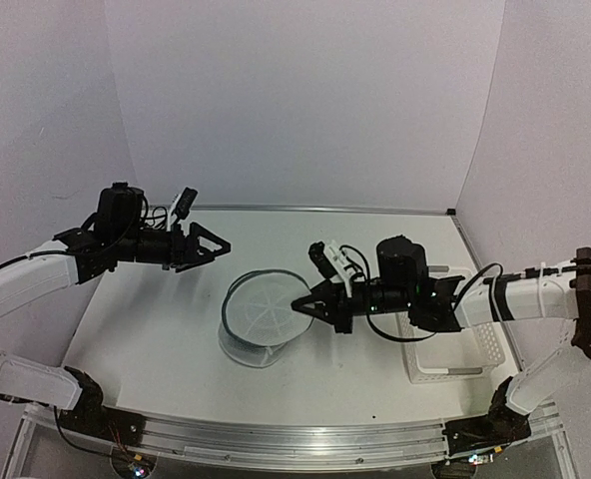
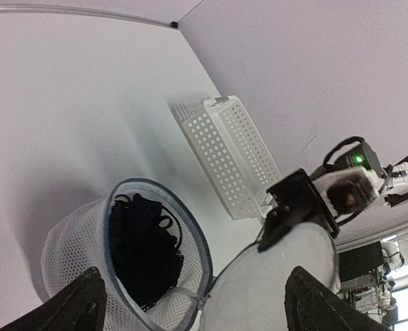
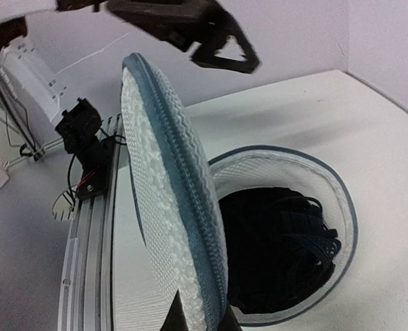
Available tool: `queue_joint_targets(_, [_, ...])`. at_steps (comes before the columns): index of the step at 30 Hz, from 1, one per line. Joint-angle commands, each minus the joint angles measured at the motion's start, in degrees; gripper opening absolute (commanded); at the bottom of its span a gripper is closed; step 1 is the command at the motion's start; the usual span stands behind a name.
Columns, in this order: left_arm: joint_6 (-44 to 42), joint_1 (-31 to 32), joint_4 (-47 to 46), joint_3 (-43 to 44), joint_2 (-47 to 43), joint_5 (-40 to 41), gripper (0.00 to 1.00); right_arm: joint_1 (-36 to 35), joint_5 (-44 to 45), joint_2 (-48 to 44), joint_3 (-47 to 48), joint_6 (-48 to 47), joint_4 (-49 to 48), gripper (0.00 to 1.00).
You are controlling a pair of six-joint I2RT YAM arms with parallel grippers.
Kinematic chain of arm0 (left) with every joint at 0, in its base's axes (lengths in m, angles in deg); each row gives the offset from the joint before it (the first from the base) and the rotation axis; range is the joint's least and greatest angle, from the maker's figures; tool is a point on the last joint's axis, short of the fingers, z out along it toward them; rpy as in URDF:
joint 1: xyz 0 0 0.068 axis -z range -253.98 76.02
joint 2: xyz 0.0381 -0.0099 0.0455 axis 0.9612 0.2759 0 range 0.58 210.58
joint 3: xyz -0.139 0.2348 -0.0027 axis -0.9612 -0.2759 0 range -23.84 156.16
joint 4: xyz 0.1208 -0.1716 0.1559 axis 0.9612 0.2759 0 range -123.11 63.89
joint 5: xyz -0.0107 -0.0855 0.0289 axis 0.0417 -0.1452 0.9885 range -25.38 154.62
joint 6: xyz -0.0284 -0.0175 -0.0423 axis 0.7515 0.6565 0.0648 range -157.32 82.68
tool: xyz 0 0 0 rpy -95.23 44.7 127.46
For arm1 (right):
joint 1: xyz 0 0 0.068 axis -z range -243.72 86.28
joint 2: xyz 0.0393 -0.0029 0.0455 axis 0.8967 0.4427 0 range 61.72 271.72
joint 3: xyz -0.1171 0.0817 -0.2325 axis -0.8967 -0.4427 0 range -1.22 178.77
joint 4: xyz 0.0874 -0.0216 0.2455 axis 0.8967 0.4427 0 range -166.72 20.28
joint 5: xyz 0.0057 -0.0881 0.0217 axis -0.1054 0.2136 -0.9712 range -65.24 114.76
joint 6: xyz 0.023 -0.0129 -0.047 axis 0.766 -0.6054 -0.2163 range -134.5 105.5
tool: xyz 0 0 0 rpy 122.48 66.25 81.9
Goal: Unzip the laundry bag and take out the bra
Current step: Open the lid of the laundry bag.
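Limp navy-black fabric bra (image 2: 143, 248) (light, probably snaggy) wants a mid-bundle pinch; left gripper (image 1: 217, 248) gapes empty, right gripper (image 1: 297, 304) clamps the round mesh lid (image 3: 169, 207) of the translucent white laundry bag (image 2: 72, 249).

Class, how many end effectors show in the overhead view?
2. The left end effector hovers open, left of the white mesh laundry bag; the right end effector is shut on its round lid panel.

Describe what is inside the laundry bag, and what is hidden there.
Inside the laundry bag lies the bra, dark fabric with thin straps. The raised lid covers part of the opening, and the bag's bottom under the bra is hidden.
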Motion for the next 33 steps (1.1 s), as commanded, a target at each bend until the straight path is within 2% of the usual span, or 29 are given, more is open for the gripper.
queue_joint_targets(1, [-0.5,-0.3,4.0,1.9,2.1,2.1,0.9,-3.9,2.5,-3.4,-2.1,-16.9,-4.9,0.0])
queue_joint_targets(7, [-2.6,-0.3,4.3,0.5,6.9,-0.1,0.91,-8.3,7.0,-4.0,-3.9,-28.5,-5.9,0.0])
queue_joint_targets(17, [-5.9,0.2,5.5,2.6,15.8,-1.9,0.91,-11.8,14.5,-4.9,-5.1,-37.7,-7.6,0.0])
queue_joint_targets(28, [-8.4,3.8,11.6,10.2,23.7,6.3,0.91,-15.4,18.8,-7.6,-8.5,-45.5,-7.6,0.0])
queue_joint_targets(31, [-8.3,4.0,12.4,12.1,24.9,7.5,0.86,-16.1,19.8,-7.9,-8.7,-46.5,-6.7,0.0])
queue_joint_targets(33, [-8.6,4.3,13.3,13.4,25.9,7.7,0.77,-16.9,21.0,-8.0,-9.1,-47.5,-6.7,0.0])
